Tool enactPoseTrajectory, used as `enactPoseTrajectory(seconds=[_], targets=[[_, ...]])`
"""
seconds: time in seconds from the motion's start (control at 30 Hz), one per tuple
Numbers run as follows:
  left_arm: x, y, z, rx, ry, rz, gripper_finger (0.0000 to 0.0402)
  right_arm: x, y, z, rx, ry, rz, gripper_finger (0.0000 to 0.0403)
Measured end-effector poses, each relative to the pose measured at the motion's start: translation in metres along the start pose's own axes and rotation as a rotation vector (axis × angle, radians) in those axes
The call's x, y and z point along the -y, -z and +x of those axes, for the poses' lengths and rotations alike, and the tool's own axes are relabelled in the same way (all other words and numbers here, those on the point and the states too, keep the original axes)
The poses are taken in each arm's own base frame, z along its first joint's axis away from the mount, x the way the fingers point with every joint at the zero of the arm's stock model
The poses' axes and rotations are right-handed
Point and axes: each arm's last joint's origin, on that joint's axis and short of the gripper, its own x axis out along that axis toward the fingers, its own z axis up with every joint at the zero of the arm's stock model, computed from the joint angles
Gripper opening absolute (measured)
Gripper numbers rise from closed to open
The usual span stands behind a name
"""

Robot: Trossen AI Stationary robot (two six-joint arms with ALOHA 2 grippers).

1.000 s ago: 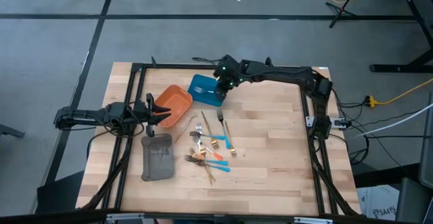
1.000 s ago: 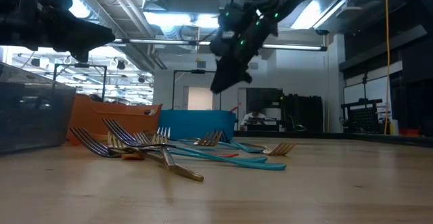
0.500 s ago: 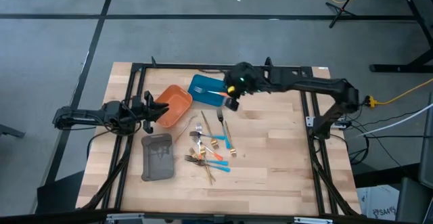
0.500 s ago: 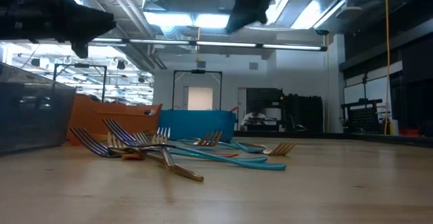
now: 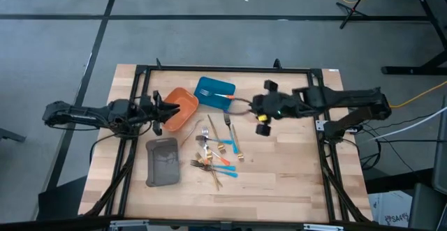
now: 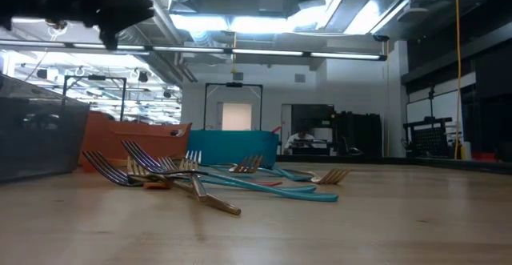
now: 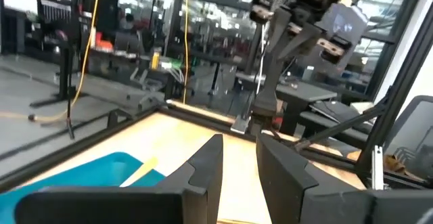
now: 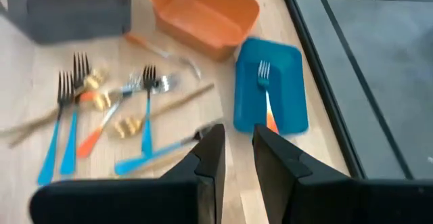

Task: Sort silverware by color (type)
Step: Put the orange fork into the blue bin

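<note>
Trays first, reading across the high view: the grey tray [image 5: 163,162] lies nearest the left edge, the orange tray [image 5: 179,109] sits behind it, and the blue tray [image 5: 214,93] is just beside the orange one toward the right.

Grey tray: looks empty. Orange tray: looks bare in the right wrist view. Blue tray: holds one fork [image 8: 266,88] with a silver head end and an orange handle, lying along the tray's long axis.

Left gripper [image 5: 167,112] hovers over the orange tray's near rim; its fingers stand a narrow gap apart with nothing between them.

Pile of silverware [image 5: 218,153] rests on the bare table between the trays and the table's front edge, forks partly crossed. Most handles run roughly front to back; a few lie slantwise. In the low view the tines of several point up off the wood.

Right gripper [image 5: 243,106] sits just right of the blue tray, behind the pile; fingers slightly parted, empty.

Judgement: the pile lies forward of the right gripper and closer to it than to the left one, so you would likely reach with the right arm, jaws set across a handle.
</note>
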Motion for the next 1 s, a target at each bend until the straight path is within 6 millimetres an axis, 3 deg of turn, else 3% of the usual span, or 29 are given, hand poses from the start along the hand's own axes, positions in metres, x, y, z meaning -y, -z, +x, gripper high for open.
enactPoseTrajectory(seconds=[0.13,0.33,0.6,0.77,1.0], targets=[[0.009,-0.010,0.022,-0.083,-0.011,0.014,0.0084,-0.016,0.013,-0.005,-0.063,0.059,-0.024,0.0066],[0.022,-0.020,0.058,-0.305,-0.071,-0.026,0.0084,-0.035,0.052,-0.001,-0.124,0.063,-0.079,0.0066],[0.036,-0.025,0.097,-0.603,-0.193,-0.095,0.0084,-0.038,0.097,0.013,-0.025,0.014,-0.016,0.0066],[0.040,-0.016,0.117,-0.793,-0.273,-0.135,0.0084,-0.039,0.117,0.021,0.019,-0.008,0.009,0.0066],[0.044,0.008,0.138,-1.021,-0.311,-0.188,0.0084,-0.042,0.122,0.027,0.058,-0.033,0.030,0.0066]])
